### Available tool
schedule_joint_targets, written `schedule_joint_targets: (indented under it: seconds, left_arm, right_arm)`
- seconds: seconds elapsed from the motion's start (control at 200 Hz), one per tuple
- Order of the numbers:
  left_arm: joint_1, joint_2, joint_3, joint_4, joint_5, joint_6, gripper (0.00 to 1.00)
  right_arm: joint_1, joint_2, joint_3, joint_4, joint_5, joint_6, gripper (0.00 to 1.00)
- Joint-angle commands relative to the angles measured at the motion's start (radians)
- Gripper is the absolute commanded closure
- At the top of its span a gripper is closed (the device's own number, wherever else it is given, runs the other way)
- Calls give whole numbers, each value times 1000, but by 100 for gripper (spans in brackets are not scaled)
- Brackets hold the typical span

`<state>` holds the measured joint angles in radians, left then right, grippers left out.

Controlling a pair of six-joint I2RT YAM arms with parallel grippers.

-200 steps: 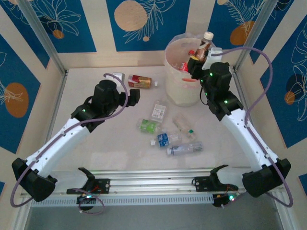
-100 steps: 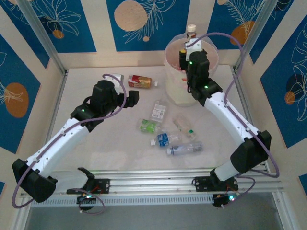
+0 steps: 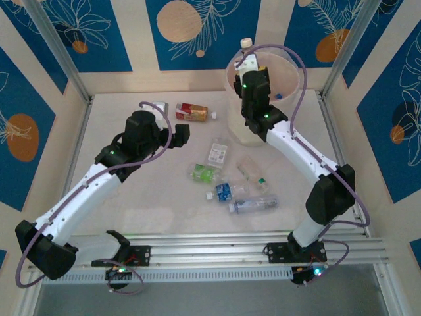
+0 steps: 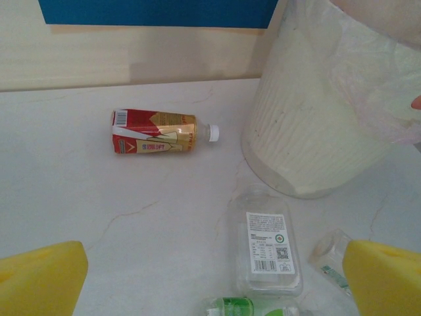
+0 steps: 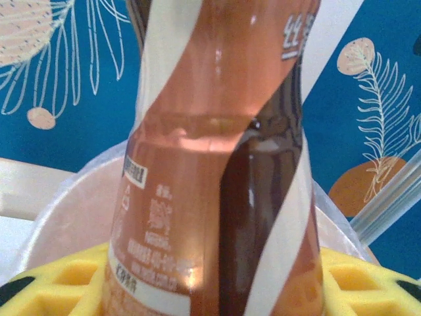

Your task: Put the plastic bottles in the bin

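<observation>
Blue wall panels [image 3: 223, 33] with white fern prints and orange discs back a pale, faintly cracked surface [image 3: 131, 197]. Bin [image 3: 294, 76] stands at the far edge: tall, cream, ribbed wall, with a clear bag liner [image 4: 375, 85] folded over its rim.

Right pincer [image 3: 248, 71] sits directly above the bin's mouth, clenched on a brown-labelled bottle [image 5: 217, 164]. Bottle is upright, pale cap on top, gripped on the lower body between the yellow pads [image 5: 52, 280]. Label is brown and copper with a white diagonal band and small print. Held over the opening, I judge, so that a release drops it straight inside.

Left pincer [image 3: 181, 133] hangs released, jaws wide, to the left of the bin and high over the surface. It faces the loose bottles, likely staged to take the next one.

Lying on the surface, all outside the bin:
- red-labelled bottle [image 4: 154, 131] on its side to the bin's left, white cap pointing at the bin
- flat clear bottle [image 4: 266, 247] with a white label, just in front of the bin's base
- green-labelled bottle [image 3: 202, 173], blue-labelled bottle [image 3: 227, 191] and a long clear bottle [image 3: 253, 205] farther in front, scattered

Several pickups left, by my reckoning.
</observation>
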<state>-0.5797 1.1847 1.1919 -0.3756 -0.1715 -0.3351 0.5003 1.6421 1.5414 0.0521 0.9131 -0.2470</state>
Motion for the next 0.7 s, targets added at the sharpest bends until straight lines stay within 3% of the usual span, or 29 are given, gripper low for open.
schedule_joint_targets:
  seconds: [0.0, 0.09, 0.24, 0.36, 0.695]
  left_arm:
    - [12, -28, -5, -7, 6, -3, 0]
    - [12, -40, -13, -10, -7, -8, 0]
    - [14, -48, -15, -24, -20, -10, 0]
    - [15, -44, -8, -43, -25, -13, 0]
    - [21, -22, 12, -64, -12, -11, 1]
  right_arm:
    - [-21, 15, 43, -25, 66, 52, 51]
    - [-36, 23, 51, -69, 66, 89, 42]
    - [-44, 32, 71, -117, 63, 116, 18]
    - [-45, 32, 82, -145, 60, 133, 6]
    - [-34, -2, 121, -257, 41, 196, 3]
